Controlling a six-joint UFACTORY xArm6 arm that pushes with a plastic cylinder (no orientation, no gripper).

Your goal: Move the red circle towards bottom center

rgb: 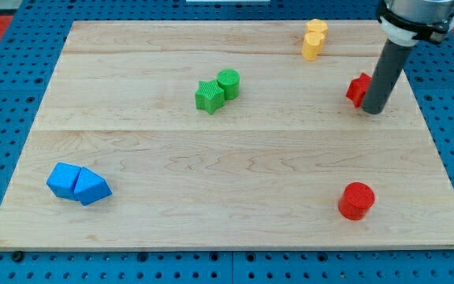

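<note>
The red circle stands on the wooden board near the view's bottom right. My tip rests on the board at the view's upper right, far above the red circle. It touches or nearly touches a second red block just to its left, whose shape is partly hidden by the rod.
A green star and a green circle sit together at upper centre. Two yellow blocks sit stacked close at the top right. Two blue blocks lie together at the lower left. Blue pegboard surrounds the board.
</note>
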